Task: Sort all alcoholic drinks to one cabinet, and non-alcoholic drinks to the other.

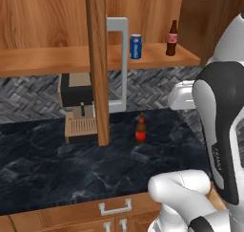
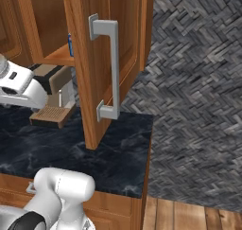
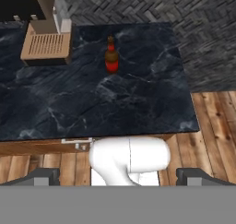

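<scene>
Hand view looks down on the brown red-labelled beer bottle point(image 3: 111, 56) upright on the dark marble bench point(image 3: 92, 103); fingers point(image 3: 44, 177) wide, empty, likely lining up to fetch it.

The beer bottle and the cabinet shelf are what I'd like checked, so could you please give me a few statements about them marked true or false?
1. The brown beer bottle stands upright on the dark counter. True.
2. The blue soda can lies on its side on the counter. False: it stands upright on the cabinet shelf.
3. The cola bottle is on the same shelf as the can, apart from it. True.
4. The pincer is closed on the beer bottle. False: it is open and well away from the bottle.
5. The cabinet door is shut. False: it stands open.
</scene>
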Motion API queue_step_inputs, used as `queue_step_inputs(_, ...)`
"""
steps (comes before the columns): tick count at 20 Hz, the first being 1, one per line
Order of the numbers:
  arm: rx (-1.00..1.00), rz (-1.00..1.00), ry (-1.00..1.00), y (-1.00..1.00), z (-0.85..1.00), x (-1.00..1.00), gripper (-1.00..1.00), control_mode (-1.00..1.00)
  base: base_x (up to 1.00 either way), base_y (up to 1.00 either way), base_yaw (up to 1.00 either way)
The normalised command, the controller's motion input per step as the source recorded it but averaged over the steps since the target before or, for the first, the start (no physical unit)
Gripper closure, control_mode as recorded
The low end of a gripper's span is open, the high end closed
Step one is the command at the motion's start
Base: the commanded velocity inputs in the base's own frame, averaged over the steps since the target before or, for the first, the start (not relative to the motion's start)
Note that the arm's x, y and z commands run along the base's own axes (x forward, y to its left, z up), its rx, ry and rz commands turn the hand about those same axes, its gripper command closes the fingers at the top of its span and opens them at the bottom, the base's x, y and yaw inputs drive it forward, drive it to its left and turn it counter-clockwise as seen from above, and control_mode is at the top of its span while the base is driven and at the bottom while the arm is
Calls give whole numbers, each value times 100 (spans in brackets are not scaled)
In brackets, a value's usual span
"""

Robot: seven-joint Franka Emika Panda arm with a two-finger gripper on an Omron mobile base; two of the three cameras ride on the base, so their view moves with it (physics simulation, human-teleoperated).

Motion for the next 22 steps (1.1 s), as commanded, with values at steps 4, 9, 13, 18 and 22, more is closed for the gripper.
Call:
queue_step_inputs(4,0,0,0,-1,-26,61,-100,-100,0,0,0)
queue_step_inputs(9,0,0,-1,0,-55,19,-100,-100,0,0,0)
queue_step_inputs(13,0,0,-2,0,-55,17,-100,-100,0,0,0)
queue_step_inputs(18,0,0,-8,-6,-21,14,-100,-100,0,0,0)
queue_step_inputs(22,0,0,-12,0,-8,19,-100,-100,0,0,0)
